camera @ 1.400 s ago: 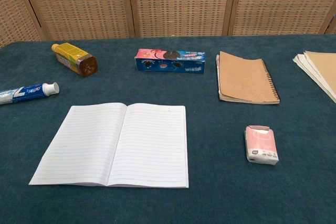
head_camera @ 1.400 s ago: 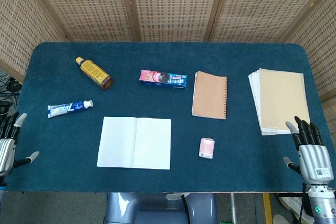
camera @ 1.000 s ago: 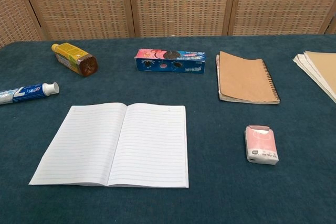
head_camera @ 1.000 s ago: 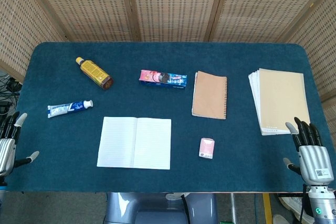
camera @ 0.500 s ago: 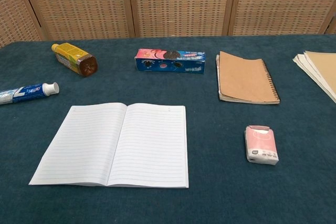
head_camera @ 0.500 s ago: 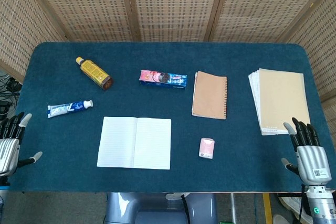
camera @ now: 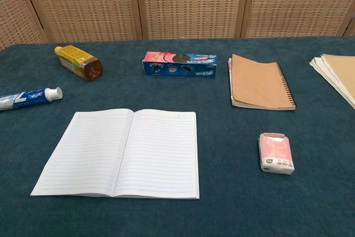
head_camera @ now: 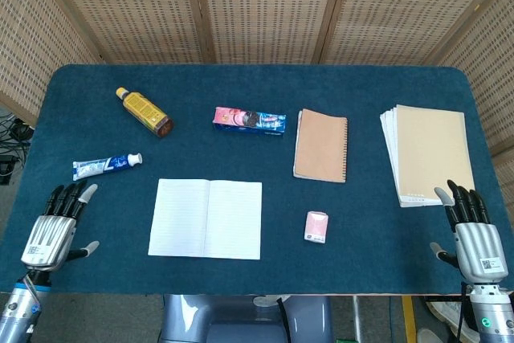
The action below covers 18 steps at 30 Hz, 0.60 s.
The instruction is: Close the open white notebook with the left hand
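Plainly, the white notebook (head_camera: 206, 218) lay open and flat on the blue table (head_camera: 257, 86), toward the near edge and a little left of centre, both lined pages facing up with the spine running away from me. Nothing touched it. My left hand (head_camera: 55, 229) hovered at the near left corner of the table, well apart from the notebook's left page, fingers spread and holding nothing; the chest view did not show it at all.

To close it well, I judged I should bring that hand in low from the left, slide my fingertips under the outer edge of the left page, and swing that half over the spine onto the right half, pressing it flat at the end. Catching every sheet at once would matter, since loose pages could fan or crease.

Just behind the left page lay a toothpaste tube (head_camera: 107, 165), near enough to nudge if I came in too high up the table. A pink packet (head_camera: 316, 226) sat to the right. My right hand (head_camera: 474, 234) waited at the near right corner, fingers apart and empty.
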Tool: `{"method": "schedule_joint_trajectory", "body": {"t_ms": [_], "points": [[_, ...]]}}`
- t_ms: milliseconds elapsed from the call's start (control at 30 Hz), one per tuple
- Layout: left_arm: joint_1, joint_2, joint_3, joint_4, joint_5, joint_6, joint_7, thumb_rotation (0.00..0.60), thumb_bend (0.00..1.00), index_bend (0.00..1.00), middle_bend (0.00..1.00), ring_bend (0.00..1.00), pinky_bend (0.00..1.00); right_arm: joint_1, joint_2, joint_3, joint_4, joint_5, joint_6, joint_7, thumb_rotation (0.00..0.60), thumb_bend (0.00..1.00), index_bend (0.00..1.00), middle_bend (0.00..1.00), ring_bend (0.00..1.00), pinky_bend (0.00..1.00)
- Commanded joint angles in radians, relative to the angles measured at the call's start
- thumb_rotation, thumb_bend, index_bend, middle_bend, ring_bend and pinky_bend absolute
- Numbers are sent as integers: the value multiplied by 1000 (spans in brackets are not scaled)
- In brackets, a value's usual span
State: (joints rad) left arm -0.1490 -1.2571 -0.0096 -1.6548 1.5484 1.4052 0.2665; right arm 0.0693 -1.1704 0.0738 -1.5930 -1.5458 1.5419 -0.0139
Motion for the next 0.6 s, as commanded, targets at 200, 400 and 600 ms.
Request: {"method": "schedule_joint_trajectory", "body": {"t_ms": [200, 400, 600], "points": [[-60, -100, 21, -40, 46, -82, 154, 600, 255, 0, 0, 0, 0, 0, 1, -2, 0, -5, 1, 13, 600, 128, 0, 0, 0, 0], [-82, -162, 29, -49, 34, -126, 230, 600, 303, 0, 0, 0, 0, -1, 3, -1, 2, -6, 4, 28, 600, 128, 0, 0, 0, 0], [-99, -213, 33, -54, -9, -176, 304, 600, 302, 0, 0, 0, 0, -2, 6, 3, 1, -2, 8, 42, 600, 129, 13, 0, 0, 0]]}}
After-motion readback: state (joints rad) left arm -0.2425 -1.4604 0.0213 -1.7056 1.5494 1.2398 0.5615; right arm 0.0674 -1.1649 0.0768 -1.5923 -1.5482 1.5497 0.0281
